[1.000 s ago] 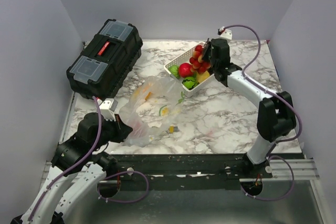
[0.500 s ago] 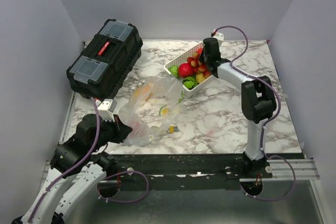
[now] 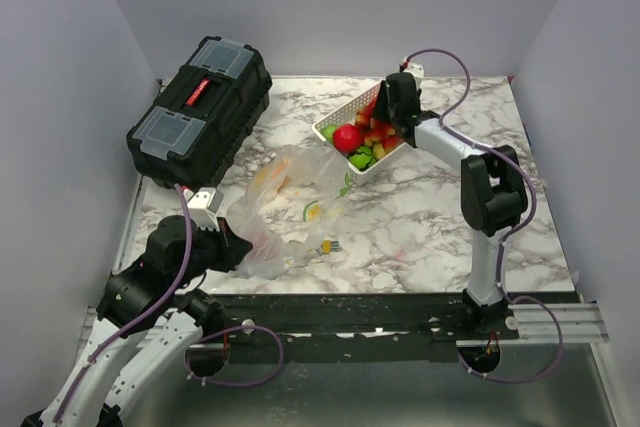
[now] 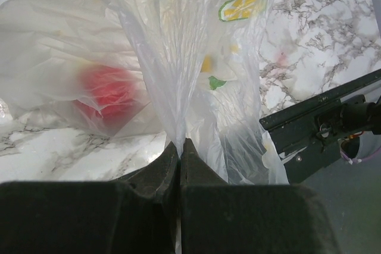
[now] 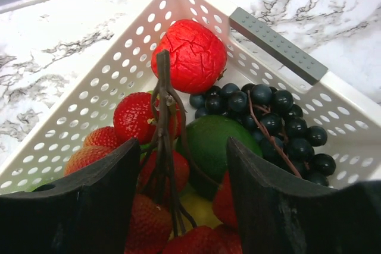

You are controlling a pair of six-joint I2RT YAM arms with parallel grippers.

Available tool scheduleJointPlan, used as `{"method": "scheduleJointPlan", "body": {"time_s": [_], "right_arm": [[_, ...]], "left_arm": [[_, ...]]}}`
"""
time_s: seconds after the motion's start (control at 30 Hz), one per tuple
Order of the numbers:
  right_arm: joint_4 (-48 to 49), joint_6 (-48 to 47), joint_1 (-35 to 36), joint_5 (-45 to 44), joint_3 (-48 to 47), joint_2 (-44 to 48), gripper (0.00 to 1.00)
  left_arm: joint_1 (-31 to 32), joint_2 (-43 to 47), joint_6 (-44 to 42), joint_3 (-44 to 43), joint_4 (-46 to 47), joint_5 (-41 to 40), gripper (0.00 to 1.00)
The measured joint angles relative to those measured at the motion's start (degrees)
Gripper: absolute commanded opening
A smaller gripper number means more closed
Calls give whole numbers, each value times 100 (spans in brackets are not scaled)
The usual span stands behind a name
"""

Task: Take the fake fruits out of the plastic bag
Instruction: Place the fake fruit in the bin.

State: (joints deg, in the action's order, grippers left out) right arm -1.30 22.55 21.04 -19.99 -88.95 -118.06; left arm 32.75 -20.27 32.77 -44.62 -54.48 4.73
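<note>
Left gripper (image 4: pixel 180 147) clamps the thin clear plastic bag (image 4: pixel 166 57), anchoring it. Right gripper (image 5: pixel 181 147), jaws parted, straddles red plastic strawberries (image 5: pixel 134 117) in the white perforated basket (image 5: pixel 89 87).

Left gripper (image 4: pixel 180 153) pinched tight on a gathered fold of clear bag (image 4: pixel 89 40), blurry red fruit (image 4: pixel 107 93) inside at left, citrus slice (image 4: pixel 241 5) upper right, marble table (image 4: pixel 315 40), black rail (image 4: pixel 321 129) lower right

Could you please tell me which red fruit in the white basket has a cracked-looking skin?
The large round red fruit at the far corner of the basket; the strawberries nearer the camera are smaller, with dimpled skin.
</note>
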Motion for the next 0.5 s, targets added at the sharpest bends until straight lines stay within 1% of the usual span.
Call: {"method": "scheduleJointPlan", "body": {"time_s": [0.13,0.2,0.27,0.33,0.43,0.5], "right_arm": [[-186,-79,0,2,144,319,69],[-221,-116,0,7,291,595,70],[-234,-125,0,20,452,933,74],[-227,-122,0,68,627,1298,75],[-170,-109,0,282,1040,1884,75],[-101,-96,0,546,1381,2223,79]], "left_arm": [[0,-31,0,0,0,0,0],[0,-31,0,0,-2,0,0],[0,-33,0,0,0,-2,0],[0,-44,0,0,0,0,0],[0,-90,0,0,4,0,0],[0,-118,0,0,4,0,0]]}}
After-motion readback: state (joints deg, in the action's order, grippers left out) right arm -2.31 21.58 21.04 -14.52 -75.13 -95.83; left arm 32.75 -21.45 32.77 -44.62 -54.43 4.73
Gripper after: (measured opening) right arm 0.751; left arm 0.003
